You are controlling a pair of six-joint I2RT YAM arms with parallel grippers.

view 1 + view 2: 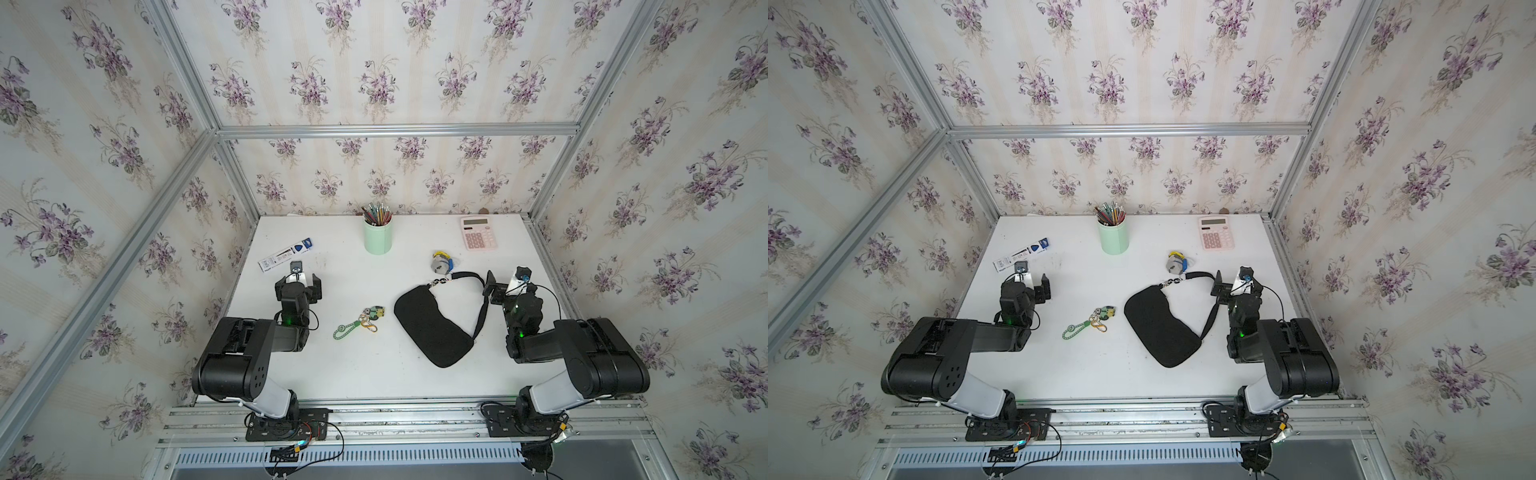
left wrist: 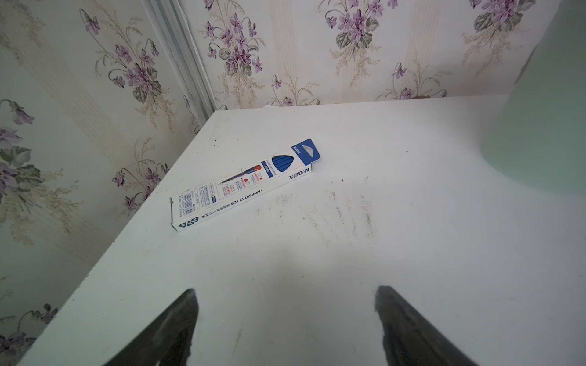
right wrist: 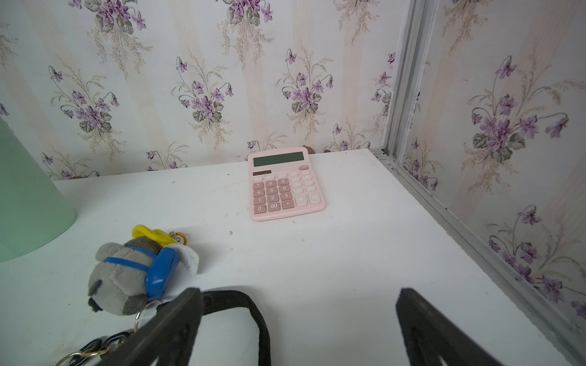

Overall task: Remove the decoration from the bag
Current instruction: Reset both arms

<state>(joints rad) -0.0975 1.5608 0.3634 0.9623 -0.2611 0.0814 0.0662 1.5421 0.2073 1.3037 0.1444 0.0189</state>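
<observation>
The black crescent bag (image 1: 432, 328) (image 1: 1160, 328) lies flat right of the table's middle, its thin strap (image 1: 482, 316) (image 3: 261, 320) looping toward the right arm. The decoration (image 1: 359, 322) (image 1: 1090, 322), with green cord loop, gold clasp and small charm, lies loose on the table left of the bag, apart from it. My left gripper (image 1: 298, 283) (image 2: 285, 290) stands open over bare table, far left of the decoration. My right gripper (image 1: 511, 282) (image 3: 299, 291) is open at the strap's far bend, with nothing between its fingers.
A grey, yellow and blue plush charm (image 1: 441, 262) (image 3: 126, 279) hangs from the bag's chain link (image 1: 440, 282). At the back stand a green pencil cup (image 1: 378, 237) and a pink calculator (image 1: 478, 232) (image 3: 285, 183). A pencil box (image 1: 285, 254) (image 2: 244, 187) lies ahead of the left gripper.
</observation>
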